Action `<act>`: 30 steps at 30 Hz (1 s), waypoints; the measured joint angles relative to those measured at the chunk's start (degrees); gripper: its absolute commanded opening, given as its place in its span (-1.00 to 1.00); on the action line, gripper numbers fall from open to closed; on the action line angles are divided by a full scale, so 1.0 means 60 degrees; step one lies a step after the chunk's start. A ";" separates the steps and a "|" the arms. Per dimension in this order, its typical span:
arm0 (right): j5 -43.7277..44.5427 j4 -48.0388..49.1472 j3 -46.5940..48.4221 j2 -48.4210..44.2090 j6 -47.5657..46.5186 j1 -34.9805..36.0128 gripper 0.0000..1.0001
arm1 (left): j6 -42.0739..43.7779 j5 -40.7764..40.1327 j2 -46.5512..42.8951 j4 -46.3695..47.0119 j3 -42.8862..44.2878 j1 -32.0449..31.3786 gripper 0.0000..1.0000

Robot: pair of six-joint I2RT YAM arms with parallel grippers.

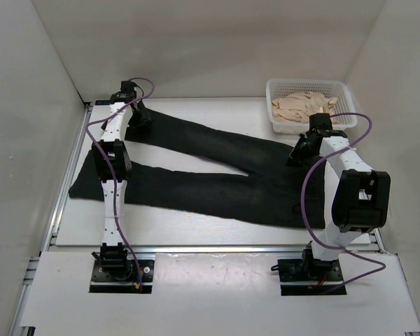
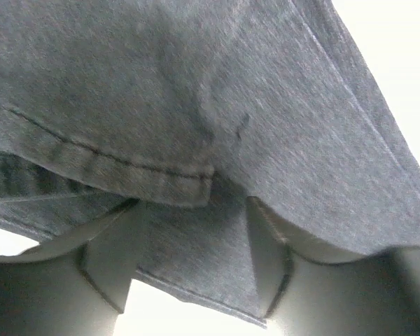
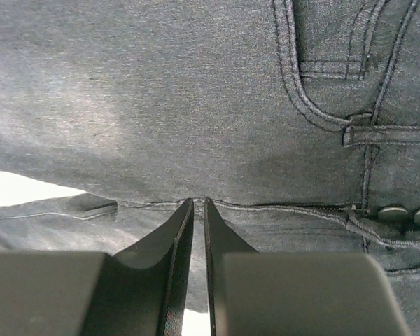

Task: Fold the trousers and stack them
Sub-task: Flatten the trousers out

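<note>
The black trousers lie spread on the table, legs pointing left and waist to the right. My left gripper is at the hem of the far leg. In the left wrist view its fingers stand apart, and the hem of the trousers lies flat between them. My right gripper is at the far edge of the waist end. In the right wrist view its fingertips are almost together and hover above a seam edge of the trousers, left of the pocket and buttons.
A white basket with a beige cloth pile stands at the back right, just behind the right gripper. White walls close in the table on the left, back and right. A metal rail runs along the front edge.
</note>
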 measured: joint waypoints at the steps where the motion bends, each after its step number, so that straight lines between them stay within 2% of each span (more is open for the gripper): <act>1: 0.0000 -0.0004 0.0018 0.0066 -0.0036 0.0000 -0.69 | -0.0029 -0.0036 0.0000 0.0069 -0.0022 0.0015 0.12; 8: 0.0000 -0.0076 0.0073 0.0543 -0.0142 0.0000 -0.69 | -0.0229 -0.0335 -0.0007 0.0368 -0.0076 0.0047 0.12; 9: 0.0000 -0.0087 0.0073 0.0572 -0.0146 0.0000 -0.69 | -0.0248 -0.0342 -0.0004 0.0401 -0.0047 0.0047 0.07; 11: 0.0000 -0.0106 0.0073 0.0586 -0.0146 0.0000 -0.69 | -0.0306 -0.0346 -0.0004 0.0477 0.0022 0.0047 -0.16; 12: 0.0000 -0.0113 0.0084 0.0586 -0.0149 0.0000 -0.69 | -0.0328 -0.0346 -0.0004 0.0514 0.0062 0.0047 -0.36; 13: 0.0000 -0.0117 0.0106 0.0586 -0.0149 0.0000 -0.69 | -0.0350 -0.0346 -0.0004 0.0546 0.0091 0.0047 -0.72; 14: 0.0000 -0.0113 0.0135 0.0594 -0.0153 0.0000 -0.69 | -0.0357 -0.0350 -0.0004 0.0572 0.0117 0.0047 -0.80; 22: -0.0004 -0.0124 0.0193 0.0601 -0.0244 0.0000 -0.71 | -0.0408 -0.0692 -0.0036 0.0750 0.0557 0.0251 -0.77; 23: -0.0011 -0.0127 0.0193 0.0601 -0.0259 0.0000 -0.71 | -0.0426 -0.0820 -0.0051 0.0867 0.0630 0.0346 -0.39; 25: -0.0051 -0.0127 0.0193 0.0601 -0.0291 0.0000 -0.71 | -0.0393 -0.1042 -0.0055 0.1067 0.0900 0.0634 0.99; 30: -0.0135 -0.0131 0.0193 0.0601 -0.0321 0.0000 -0.71 | -0.0459 -0.1377 -0.0433 0.1610 0.1366 0.1596 1.00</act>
